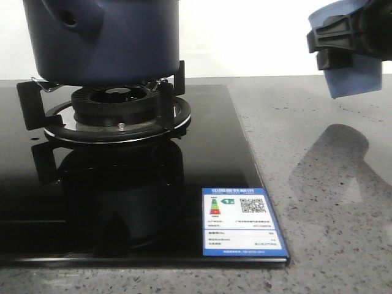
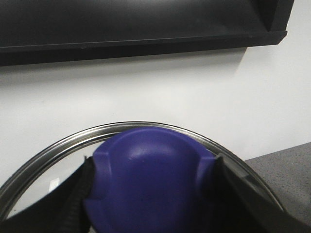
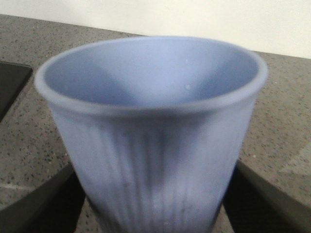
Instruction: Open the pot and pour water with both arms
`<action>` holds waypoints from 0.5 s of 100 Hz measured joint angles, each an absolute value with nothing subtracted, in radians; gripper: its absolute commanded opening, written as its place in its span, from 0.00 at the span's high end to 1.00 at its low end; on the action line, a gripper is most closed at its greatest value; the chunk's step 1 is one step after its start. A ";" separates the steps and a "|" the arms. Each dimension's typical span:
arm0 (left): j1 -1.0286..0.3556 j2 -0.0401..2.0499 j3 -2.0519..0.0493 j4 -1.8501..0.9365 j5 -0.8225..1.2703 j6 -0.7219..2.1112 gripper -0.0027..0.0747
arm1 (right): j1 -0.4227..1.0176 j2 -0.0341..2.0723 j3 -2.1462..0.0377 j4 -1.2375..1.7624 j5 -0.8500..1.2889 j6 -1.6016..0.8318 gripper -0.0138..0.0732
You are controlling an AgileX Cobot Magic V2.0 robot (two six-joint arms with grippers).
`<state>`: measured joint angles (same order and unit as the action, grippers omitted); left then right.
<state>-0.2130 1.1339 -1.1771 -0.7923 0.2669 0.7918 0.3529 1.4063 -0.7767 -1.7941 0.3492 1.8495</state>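
The dark navy pot (image 1: 104,40) stands on the burner at the back left, its handle stub (image 1: 70,15) facing me; its top is cut off by the frame. My left gripper (image 2: 153,194) is shut on the blue knob (image 2: 150,179) of a glass lid with a steel rim (image 2: 131,127), held up before a white wall. This gripper does not show in the front view. My right gripper (image 1: 343,40) hangs at the upper right above the counter, shut on a pale blue ribbed cup (image 1: 352,76). The cup (image 3: 150,126) sits upright between the fingers (image 3: 39,204); its inside looks empty.
The burner grate (image 1: 116,104) sits on a black glass hob (image 1: 122,202) with a blue energy label (image 1: 242,223) at its front right corner. Speckled grey counter (image 1: 331,202) lies to the right. A dark shelf (image 2: 136,29) runs above the lid.
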 measured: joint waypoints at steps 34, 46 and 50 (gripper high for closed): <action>-0.213 1.134 -1.177 -0.792 0.268 0.792 0.56 | 0.353 1.483 -0.868 -1.794 0.322 1.969 0.32; -0.213 1.134 -1.177 -0.792 0.268 0.792 0.56 | 0.353 1.524 -0.905 -1.796 0.282 1.976 0.32; -0.213 1.134 -1.177 -0.792 0.268 0.792 0.56 | 0.353 1.540 -0.917 -1.798 0.274 1.977 0.32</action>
<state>-0.2130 1.1339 -1.1771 -0.7923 0.2685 0.7918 0.3529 1.5399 -0.9170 -1.7976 0.2737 1.9775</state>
